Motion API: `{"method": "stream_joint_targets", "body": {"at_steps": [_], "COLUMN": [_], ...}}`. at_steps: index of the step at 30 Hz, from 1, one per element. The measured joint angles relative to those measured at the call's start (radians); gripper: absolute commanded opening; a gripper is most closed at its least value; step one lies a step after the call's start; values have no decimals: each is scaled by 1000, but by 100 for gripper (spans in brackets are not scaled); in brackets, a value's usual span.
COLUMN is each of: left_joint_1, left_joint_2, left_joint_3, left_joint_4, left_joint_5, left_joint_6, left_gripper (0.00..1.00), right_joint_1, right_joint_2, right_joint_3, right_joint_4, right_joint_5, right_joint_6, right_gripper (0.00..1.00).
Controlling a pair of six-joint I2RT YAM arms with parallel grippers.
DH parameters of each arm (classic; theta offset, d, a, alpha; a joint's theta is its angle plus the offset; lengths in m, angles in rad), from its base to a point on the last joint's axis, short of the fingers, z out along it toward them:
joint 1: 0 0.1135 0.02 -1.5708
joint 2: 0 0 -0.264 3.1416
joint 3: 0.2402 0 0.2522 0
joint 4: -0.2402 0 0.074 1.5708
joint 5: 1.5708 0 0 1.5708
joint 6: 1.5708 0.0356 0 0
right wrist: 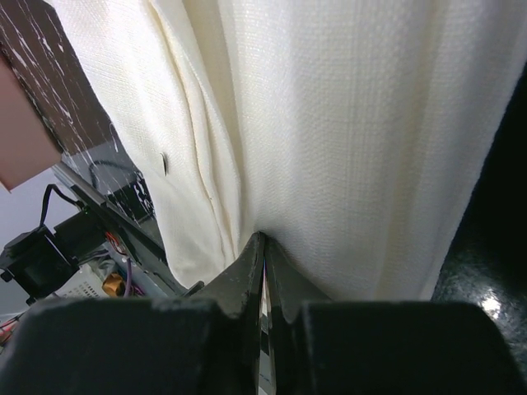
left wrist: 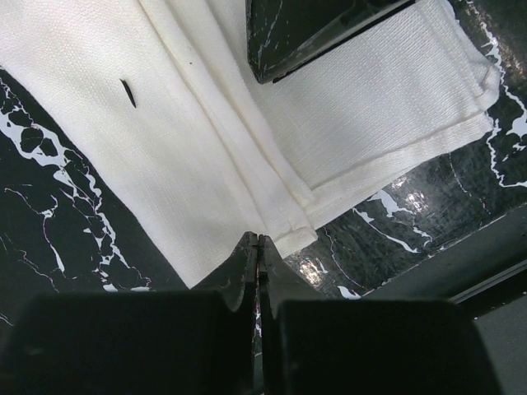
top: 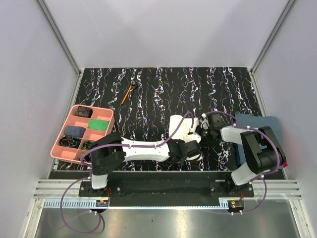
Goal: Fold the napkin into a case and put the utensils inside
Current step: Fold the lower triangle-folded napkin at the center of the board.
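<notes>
The cream soft cloth napkin [left wrist: 165,123], partly folded, is shown at the front middle of the black white-veined worktop [left wrist: 49,247]. Its hem is just under the shut, empty left hand [left wrist: 259,240], and another edge is pinched by the right hand [right wrist: 262,247]. For a neat fold, both edges are best carried level and taut. The left arm is stretched low rightwards, and the right arm is folded, reaching left.

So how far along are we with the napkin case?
Partly folded: the napkin shows overlapping layers. In hand: only the right gripper is shut on its edge. Left: finishing the fold, then loading; the orange-handled stick lies far back on the table.
</notes>
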Motion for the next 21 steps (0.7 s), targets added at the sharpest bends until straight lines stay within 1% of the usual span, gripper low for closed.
{"method": "stream_joint_targets", "body": {"at_steps": [1, 4, 8, 11, 16, 21], "left_joint_1": [0, 0, 0, 0, -1, -16], "left_joint_2": [0, 0, 0, 0, 0, 0], "left_joint_3": [0, 0, 0, 0, 0, -5], "left_joint_4": [0, 0, 0, -2, -18, -28], "left_joint_5": [2, 13, 23, 23, 18, -14], "left_joint_6": [0, 3, 12, 17, 25, 30], "left_gripper": [3, 27, 31, 32, 31, 18], "right_joint_1": [0, 0, 0, 0, 0, 0], "right_joint_2": [5, 11, 11, 13, 13, 13], "right_joint_3": [0, 0, 0, 0, 0, 0], "right_joint_4": [3, 11, 13, 13, 13, 13], "right_joint_5": [-5, -15, -16, -18, -18, -18], "right_joint_6": [0, 0, 0, 0, 0, 0], "right_gripper": [8, 8, 8, 8, 8, 8]}}
